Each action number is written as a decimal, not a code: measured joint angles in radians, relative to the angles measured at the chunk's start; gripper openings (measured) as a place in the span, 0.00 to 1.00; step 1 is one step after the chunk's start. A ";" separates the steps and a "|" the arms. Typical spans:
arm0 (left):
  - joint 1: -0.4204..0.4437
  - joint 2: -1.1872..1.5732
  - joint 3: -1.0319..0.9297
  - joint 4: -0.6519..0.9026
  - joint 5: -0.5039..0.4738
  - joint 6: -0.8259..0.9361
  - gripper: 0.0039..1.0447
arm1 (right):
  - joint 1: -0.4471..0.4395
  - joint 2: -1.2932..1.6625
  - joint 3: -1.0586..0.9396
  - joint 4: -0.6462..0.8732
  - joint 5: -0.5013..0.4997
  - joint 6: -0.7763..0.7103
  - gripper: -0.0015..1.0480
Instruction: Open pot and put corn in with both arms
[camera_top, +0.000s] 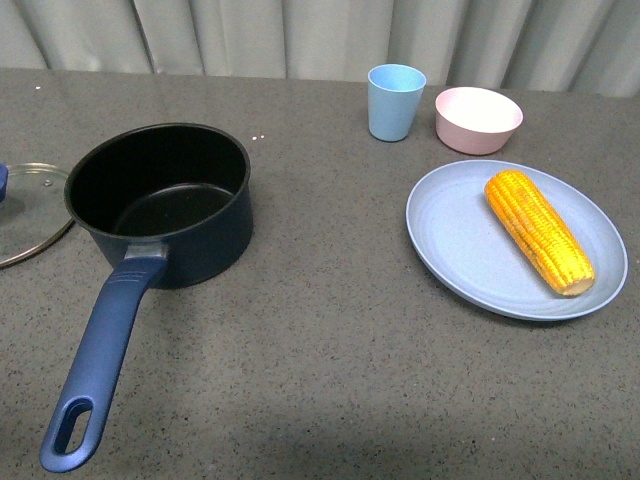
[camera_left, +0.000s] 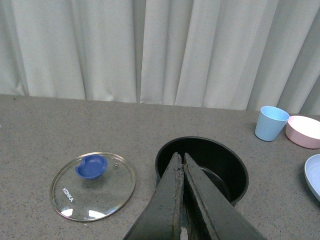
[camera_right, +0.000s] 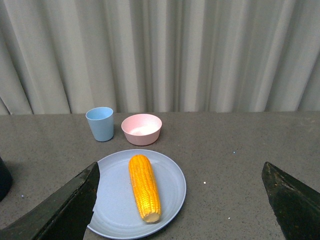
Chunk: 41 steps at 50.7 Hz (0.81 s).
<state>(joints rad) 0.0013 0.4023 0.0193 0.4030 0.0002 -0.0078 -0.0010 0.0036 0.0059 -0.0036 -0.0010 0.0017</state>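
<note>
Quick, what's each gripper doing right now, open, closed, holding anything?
Left gripper: closed, fingers pressed together, holding nothing.
Right gripper: open, fingers wide apart, empty.

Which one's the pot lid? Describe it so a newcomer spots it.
Find the dark navy pot on the left of the grey table. Left of it, at the front view's edge, a lid lies flat. Only it is clear glass, steel-rimmed, with a blue knob.

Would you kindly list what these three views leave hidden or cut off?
Front view: the lid is cut off by the left edge.
Left wrist view: the shut left gripper hides the pot's near wall.
Right wrist view: a finger of the open right gripper covers part of the plate's rim.
</note>
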 joint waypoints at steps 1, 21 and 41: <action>0.000 -0.010 0.000 -0.009 0.000 0.000 0.04 | 0.000 0.000 0.000 0.000 0.000 0.000 0.91; 0.000 -0.181 0.000 -0.178 0.000 0.000 0.04 | 0.000 0.000 0.000 0.000 0.000 0.000 0.91; 0.000 -0.396 0.000 -0.401 0.000 0.000 0.04 | 0.000 0.000 0.000 0.000 0.000 0.000 0.91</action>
<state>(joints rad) 0.0013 0.0059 0.0193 0.0025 0.0002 -0.0074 -0.0010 0.0036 0.0059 -0.0036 -0.0013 0.0021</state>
